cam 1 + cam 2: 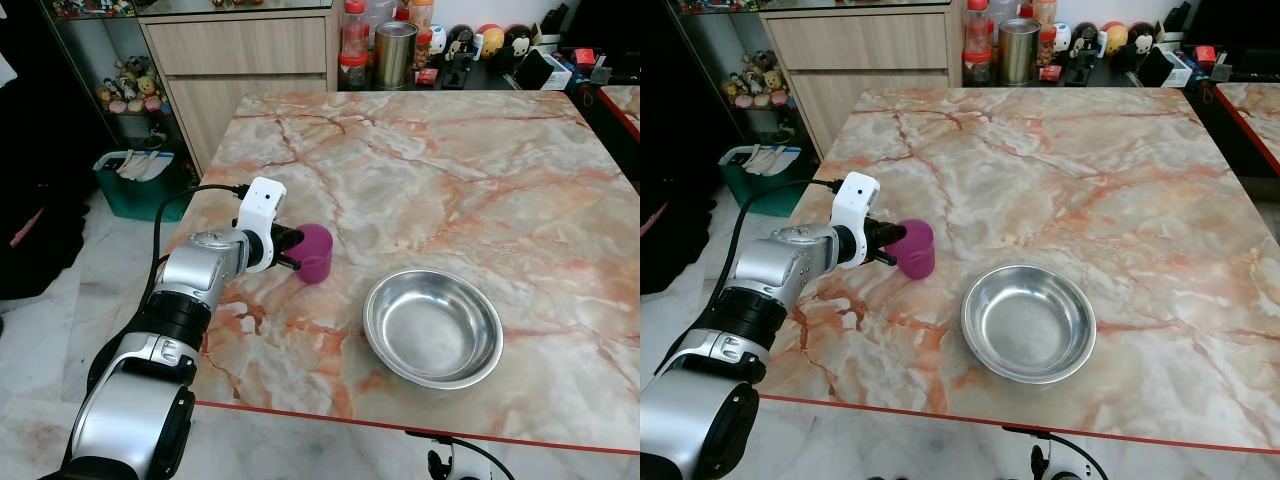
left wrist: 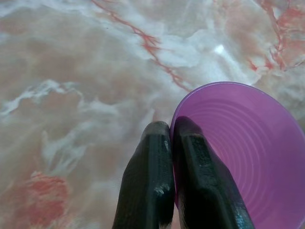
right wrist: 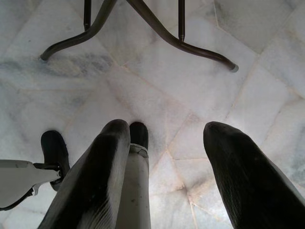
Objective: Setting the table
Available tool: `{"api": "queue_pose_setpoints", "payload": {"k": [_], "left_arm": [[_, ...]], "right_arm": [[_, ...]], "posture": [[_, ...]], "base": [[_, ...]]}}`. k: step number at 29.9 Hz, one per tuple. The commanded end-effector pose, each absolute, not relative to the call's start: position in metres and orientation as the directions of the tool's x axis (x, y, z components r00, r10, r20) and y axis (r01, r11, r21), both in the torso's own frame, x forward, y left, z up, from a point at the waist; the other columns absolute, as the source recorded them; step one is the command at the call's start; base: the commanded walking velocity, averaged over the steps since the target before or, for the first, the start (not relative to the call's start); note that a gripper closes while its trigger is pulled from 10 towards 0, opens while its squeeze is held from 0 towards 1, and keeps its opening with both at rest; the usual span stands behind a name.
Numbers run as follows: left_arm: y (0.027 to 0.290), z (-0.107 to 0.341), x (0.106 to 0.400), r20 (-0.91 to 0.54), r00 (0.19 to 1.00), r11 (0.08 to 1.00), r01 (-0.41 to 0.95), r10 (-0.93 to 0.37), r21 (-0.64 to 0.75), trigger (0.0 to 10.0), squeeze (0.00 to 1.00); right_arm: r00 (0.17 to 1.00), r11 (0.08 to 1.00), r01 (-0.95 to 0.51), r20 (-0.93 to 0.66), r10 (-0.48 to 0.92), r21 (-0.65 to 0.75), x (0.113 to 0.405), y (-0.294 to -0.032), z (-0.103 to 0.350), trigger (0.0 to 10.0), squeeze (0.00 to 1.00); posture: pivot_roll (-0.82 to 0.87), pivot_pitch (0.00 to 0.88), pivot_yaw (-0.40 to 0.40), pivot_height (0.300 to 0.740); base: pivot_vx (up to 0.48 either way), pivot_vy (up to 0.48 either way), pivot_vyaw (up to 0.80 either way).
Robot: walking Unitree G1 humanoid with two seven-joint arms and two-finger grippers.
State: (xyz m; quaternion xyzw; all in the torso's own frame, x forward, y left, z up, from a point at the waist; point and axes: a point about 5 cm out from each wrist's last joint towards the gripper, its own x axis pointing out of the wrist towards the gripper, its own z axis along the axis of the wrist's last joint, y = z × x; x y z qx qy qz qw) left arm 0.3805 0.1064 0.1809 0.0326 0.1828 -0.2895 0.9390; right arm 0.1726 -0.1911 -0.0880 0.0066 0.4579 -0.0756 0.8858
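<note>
We see a bench with a pink and cream marble top. A purple cup stands upright on it, near the left edge. Our left gripper has hold of the cup. Its two black fingers are pinched tight on the cup's rim, one finger inside and one outside. The silver left arm reaches in from the near left to the cup. A shiny metal bowl sits on the bench to the right of the cup and a bit nearer to us. The cup and the bowl do not touch. At the far side, past the bench, there is a metal tin with bottles and small toys beside it. On the floor to the left is a green bin. Our right gripper hangs low over the pale tiled floor. Its fingers are spread wide apart and hold nothing. Dark, curved metal legs stand on the floor ahead of it.
</note>
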Motion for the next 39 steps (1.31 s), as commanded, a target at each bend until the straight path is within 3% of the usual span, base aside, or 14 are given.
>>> {"api": "queue_pose_setpoints", "payload": {"k": [1,10,11,14,15,16,17,19,21,23,37,38,39], "left_arm": [[0.106,0.179,0.378,-0.377,0.757,0.824,0.566,-0.534,-0.033,10.0,0.0],[0.102,0.182,0.377,-0.367,0.743,0.808,0.588,-0.559,-0.04,10.0,0.0],[0.102,0.183,0.377,-0.367,0.743,0.808,0.588,-0.559,-0.04,10.0,0.09],[0.101,0.183,0.377,-0.366,0.737,0.8,0.599,-0.569,-0.037,10.0,0.12],[0.1,0.183,0.376,-0.365,0.735,0.798,0.601,-0.571,-0.036,10.0,0.22],[0.1,0.183,0.376,-0.365,0.735,0.798,0.601,-0.571,-0.036,10.0,0.22],[0.099,0.184,0.376,-0.361,0.735,0.796,0.604,-0.574,-0.038,10.0,0.47],[0.098,0.185,0.376,-0.358,0.734,0.794,0.607,-0.577,-0.035,10.0,0.48],[0.097,0.185,0.376,-0.357,0.73,0.789,0.613,-0.582,-0.032,10.0,0.58],[0.097,0.185,0.376,-0.357,0.731,0.79,0.613,-0.581,-0.031,10.0,0.6],[0.094,0.188,0.373,-0.356,0.715,0.77,0.637,-0.601,-0.021,10.0,0.54],[0.093,0.188,0.373,-0.357,0.715,0.77,0.638,-0.602,-0.021,10.0,0.47],[0.093,0.187,0.372,-0.358,0.714,0.77,0.637,-0.601,-0.022,10.0,0.04]], "right_arm": [[0.564,0.987,0.155,-0.815,-0.131,-0.051,0.172,-0.189,-0.089,10.0,0.0],[0.574,0.987,0.155,-0.809,-0.127,-0.045,0.175,-0.185,-0.088,10.0,0.0],[0.575,0.987,0.155,-0.808,-0.128,-0.046,0.175,-0.185,-0.087,10.0,0.0],[0.575,0.987,0.154,-0.808,-0.128,-0.046,0.176,-0.186,-0.087,10.0,0.0],[0.575,0.987,0.155,-0.808,-0.128,-0.047,0.176,-0.186,-0.087,10.0,0.0],[0.575,0.987,0.155,-0.808,-0.128,-0.047,0.176,-0.186,-0.087,10.0,0.0],[0.575,0.987,0.155,-0.808,-0.129,-0.047,0.176,-0.186,-0.087,10.0,0.0],[0.576,0.987,0.156,-0.807,-0.129,-0.047,0.176,-0.186,-0.087,10.0,0.0],[0.576,0.987,0.156,-0.807,-0.129,-0.047,0.176,-0.186,-0.087,10.0,0.0],[0.575,0.987,0.155,-0.808,-0.129,-0.047,0.176,-0.186,-0.087,10.0,0.0],[0.573,0.987,0.156,-0.809,-0.129,-0.047,0.174,-0.186,-0.088,10.0,0.0],[0.573,0.987,0.156,-0.809,-0.129,-0.046,0.175,-0.186,-0.088,10.0,0.0],[0.574,0.987,0.156,-0.809,-0.128,-0.046,0.175,-0.185,-0.088,10.0,0.0]], "posture": [[-0.01,0.078,0.071,0.74],[-0.01,0.079,0.071,0.74],[-0.01,0.079,0.071,0.74],[-0.01,0.081,0.069,0.74],[-0.01,0.081,0.07,0.74],[-0.01,0.081,0.07,0.74],[-0.01,0.081,0.07,0.74],[-0.01,0.081,0.071,0.74],[-0.01,0.079,0.071,0.74],[-0.01,0.078,0.072,0.74],[-0.02,0.06,0.078,0.74],[-0.02,0.061,0.079,0.74],[-0.02,0.06,0.078,0.74]], "base": [[0.0,0.0,0.0],[0.0,0.0,0.0],[0.0,0.0,0.0],[0.0,0.0,0.0],[0.0,0.0,0.0],[0.0,0.0,0.0],[0.0,0.0,0.0],[0.0,0.0,0.0],[0.0,0.0,0.0],[0.0,0.0,0.0],[0.0,0.0,0.0],[0.0,0.0,0.0],[0.0,0.0,0.0]]}}
